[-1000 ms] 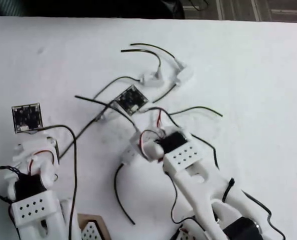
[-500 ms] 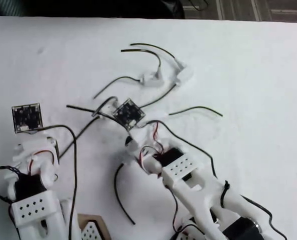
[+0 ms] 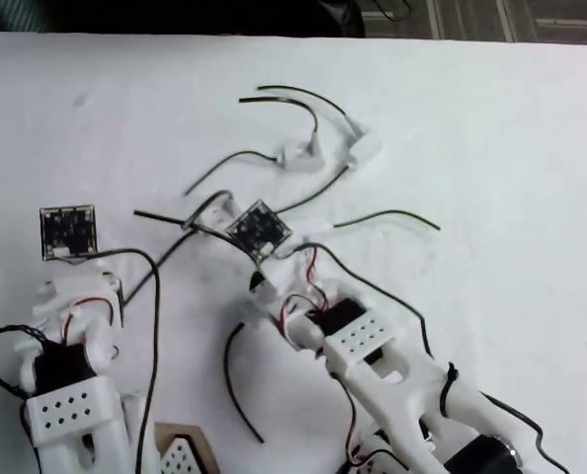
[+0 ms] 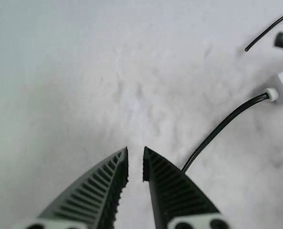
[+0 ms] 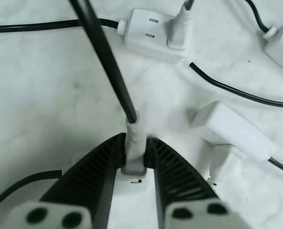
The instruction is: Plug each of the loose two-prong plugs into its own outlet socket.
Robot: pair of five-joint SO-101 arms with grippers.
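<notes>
My right gripper [image 5: 136, 142] is shut on a pale two-prong plug [image 5: 133, 160] with a black cord, held over a white socket block [image 5: 132, 183] beneath the fingers. In the high view this gripper [image 3: 265, 285] sits mid-table among black cords. Another white outlet [image 5: 148, 32] lies farther off with a plug [image 5: 179, 26] seated in it. A third white block [image 5: 237, 129] lies to one side with a plug [image 5: 219, 163] at its end. My left gripper [image 4: 135, 157] hangs over bare table, its fingers together with only a sliver between them and nothing held.
Two white connectors [image 3: 298, 155] [image 3: 363, 146] with curling black cords lie at the far middle. Square black camera boards are fixed to each arm. A black cord with a white tip [image 4: 270, 94] runs beside the left gripper.
My right arm has drawn back toward the near edge with the plug, dragging its cord along. The left arm has shifted slightly to the right.
</notes>
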